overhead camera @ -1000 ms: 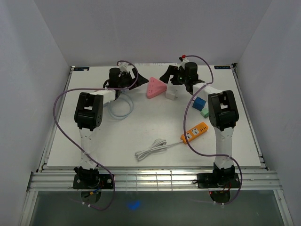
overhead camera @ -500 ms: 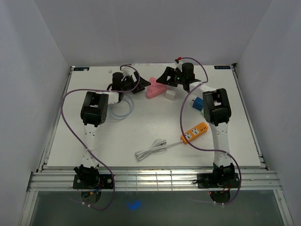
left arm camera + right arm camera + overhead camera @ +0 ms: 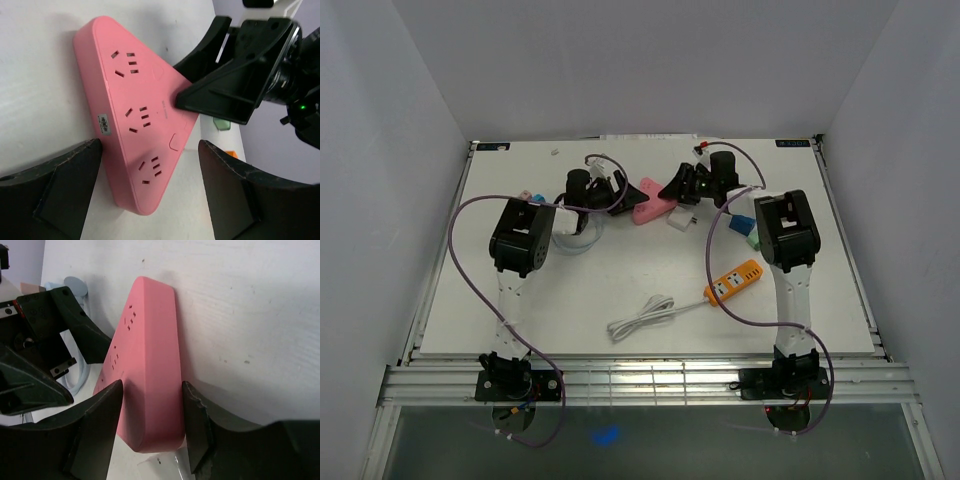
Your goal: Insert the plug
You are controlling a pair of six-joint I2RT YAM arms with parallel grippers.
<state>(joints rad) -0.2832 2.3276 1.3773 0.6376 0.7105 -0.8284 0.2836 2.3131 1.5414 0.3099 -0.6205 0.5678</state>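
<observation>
Your pink power strip (image 3: pixel 135 100) sits mid-table toward the far side, with the white plug (image 3: pixel 680 222) lying just beside it. Your right gripper (image 3: pixel 152 390) pinches one corner of the strip, and your left gripper (image 3: pixel 150 150) is spread wide around another.

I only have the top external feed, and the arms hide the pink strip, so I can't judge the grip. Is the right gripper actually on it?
Observer: Yes. In the right wrist view the right gripper has a corner of the pink triangular power strip filling its gap, with a finger against each side.
Operator: And the left one?
Observer: The left gripper is open, straddling another corner; bare table shows between the strip and one finger.
Operator: Anything plugged in?
Observer: No. All three socket groups on its top face are unoccupied.
</observation>
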